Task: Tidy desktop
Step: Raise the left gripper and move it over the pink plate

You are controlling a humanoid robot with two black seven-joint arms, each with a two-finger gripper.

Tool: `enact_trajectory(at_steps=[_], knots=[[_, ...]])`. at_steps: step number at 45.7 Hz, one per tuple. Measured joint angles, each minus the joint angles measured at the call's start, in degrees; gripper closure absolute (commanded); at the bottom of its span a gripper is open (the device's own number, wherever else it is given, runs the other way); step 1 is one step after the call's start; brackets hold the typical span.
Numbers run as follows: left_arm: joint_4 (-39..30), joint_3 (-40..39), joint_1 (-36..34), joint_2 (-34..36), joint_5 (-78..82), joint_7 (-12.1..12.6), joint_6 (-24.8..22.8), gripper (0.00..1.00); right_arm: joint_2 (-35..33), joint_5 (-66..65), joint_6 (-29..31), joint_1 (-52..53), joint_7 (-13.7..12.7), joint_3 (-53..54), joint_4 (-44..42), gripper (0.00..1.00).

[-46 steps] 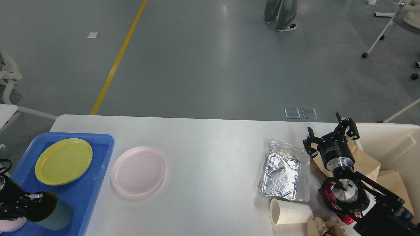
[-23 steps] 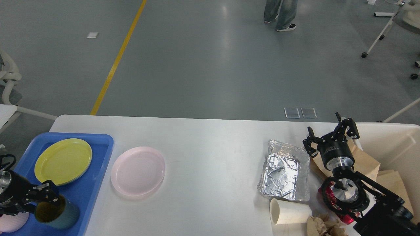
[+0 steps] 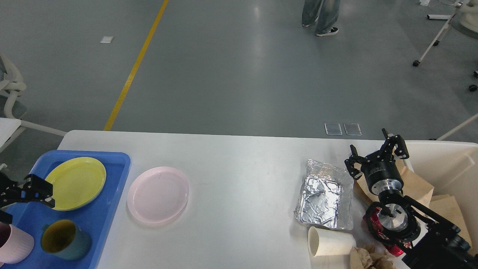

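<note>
Half a second ago the left end effector [image 3: 37, 190] was clamped on the rim of the dark teal cup [image 3: 65, 234] low in the blue tray [image 3: 112, 175]; now it has let go and lifted away, up and to the left, and hangs over the tray just beside the near-left edge of the yellow plate [image 3: 76, 182]. Only part of it shows at the view's left edge, so I cannot tell how far its fingers are parted; nothing is held in it and it touches nothing. The teal cup stands upright on the tray, free of the arm, with a pink ribbed cup [image 3: 14, 243] just to its left, more of which is in view than before. The right end effector [image 3: 376, 153] has not moved: its two fingers are spread wide and empty, raised above the right end of the table [image 3: 242, 168], over a piece of brown paper [image 3: 412, 185] that leans at the edge of the cream bin [image 3: 448, 157]. The table, white and wide, fills the lower half of the view. On it the pink plate [image 3: 158, 194] lies just right of the tray, and toward the right lie the foil container [image 3: 325, 194], a paper cup [image 3: 330, 242] on its side in front of it, and crumpled brown paper [image 3: 369, 257] at the near edge, all unchanged.
</note>
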Motion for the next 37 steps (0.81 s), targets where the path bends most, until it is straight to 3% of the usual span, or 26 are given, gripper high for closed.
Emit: enact_trajectory(at_steps=[9,20,30,37], knots=[[-10.5,4.5,-17.5,-13.8,-9.8,0.3,0.1,0.05,0.0,0.0,0.0,0.0,0.0,0.0,0.0,0.00],[-23.3,-0.7,-33.9,-26.9,-20.4,1.2,-0.2,0.09,0.0,0.0,0.0,0.0,0.0,0.0,0.0,0.00],[-27.6,-5.1,-40.2,-31.4,-28.4,5.3,-0.2,0.05,0.0,0.0,0.0,0.0,0.0,0.0,-0.1,0.00],[-27.6,-5.8,-39.0,-31.6,-29.6,5.8,-0.3,0.04,0.0,0.0,0.0,0.0,0.0,0.0,-0.1,0.00]])
